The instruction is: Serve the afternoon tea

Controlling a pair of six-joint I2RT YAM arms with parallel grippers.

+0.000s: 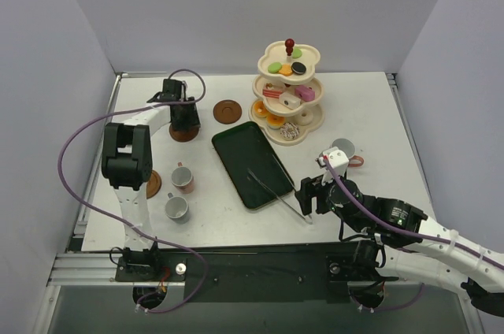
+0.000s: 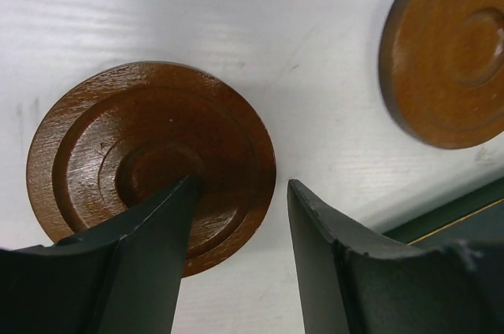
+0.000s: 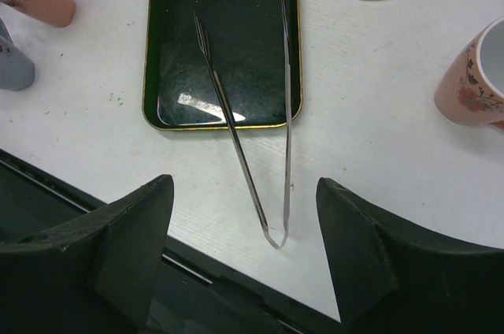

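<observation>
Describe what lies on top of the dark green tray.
Only the metal tongs: their two tips rest on the tray, while the joined end lies past its near edge on the table. Nothing else is on it; only thin strips beneath the tongs are hidden.

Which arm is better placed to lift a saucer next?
Left. The left gripper is directly over a brown saucer, with its open jaws straddling the rim. The right gripper hovers far off, above the tongs.
</observation>
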